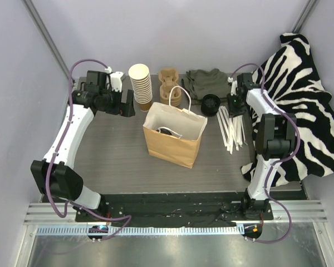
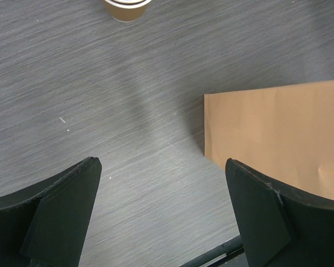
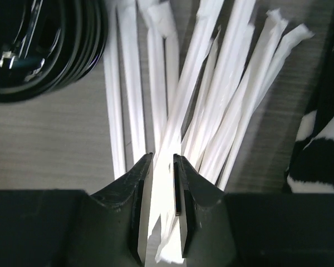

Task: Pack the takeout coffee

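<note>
The brown paper bag (image 1: 174, 139) stands open in the middle of the table. A dark round lid (image 1: 167, 132) shows inside its mouth, likely the takeout coffee; the cup's body is hidden. My left gripper (image 1: 126, 105) is open and empty, left of the bag. In the left wrist view (image 2: 162, 164) the bag's side (image 2: 278, 133) lies to the right. My right gripper (image 1: 235, 108) is over the white wrapped straws (image 1: 232, 129). In the right wrist view (image 3: 162, 158) its jaws are partly open above the straws.
A tall stack of lidless cups (image 1: 140, 83) stands at the back left, its base showing in the left wrist view (image 2: 126, 6). A cardboard carrier (image 1: 170, 84), a dark cloth (image 1: 206, 82) and stacked black lids (image 1: 211, 104) (image 3: 39, 44) lie behind the bag. A zebra cloth (image 1: 306, 100) covers the right side.
</note>
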`<state>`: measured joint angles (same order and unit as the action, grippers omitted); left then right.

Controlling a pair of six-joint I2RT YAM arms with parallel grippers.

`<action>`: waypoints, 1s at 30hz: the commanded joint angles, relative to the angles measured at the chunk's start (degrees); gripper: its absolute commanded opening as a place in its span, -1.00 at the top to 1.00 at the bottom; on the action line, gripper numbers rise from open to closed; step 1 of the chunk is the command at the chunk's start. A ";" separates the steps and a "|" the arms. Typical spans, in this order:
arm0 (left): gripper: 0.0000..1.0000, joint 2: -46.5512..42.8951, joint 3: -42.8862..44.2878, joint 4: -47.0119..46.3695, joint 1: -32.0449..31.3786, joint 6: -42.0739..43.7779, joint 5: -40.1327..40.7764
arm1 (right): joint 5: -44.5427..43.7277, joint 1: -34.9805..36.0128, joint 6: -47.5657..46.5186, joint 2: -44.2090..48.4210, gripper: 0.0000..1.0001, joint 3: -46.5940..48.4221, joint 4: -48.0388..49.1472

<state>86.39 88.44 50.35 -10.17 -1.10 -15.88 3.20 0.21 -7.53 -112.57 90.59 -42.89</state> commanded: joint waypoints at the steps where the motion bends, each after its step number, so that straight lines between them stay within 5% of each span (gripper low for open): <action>1: -0.99 -3.24 -0.73 -0.07 -0.02 0.75 -0.47 | -0.74 -1.44 1.37 -2.73 0.43 6.61 2.38; 30: -0.99 -2.10 -0.73 1.42 -0.02 0.84 0.94 | 0.14 -2.05 3.40 -12.40 0.46 11.81 3.87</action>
<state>84.58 86.83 51.18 -10.17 -0.99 -15.38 3.11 -1.74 -4.40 -124.40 99.88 -40.75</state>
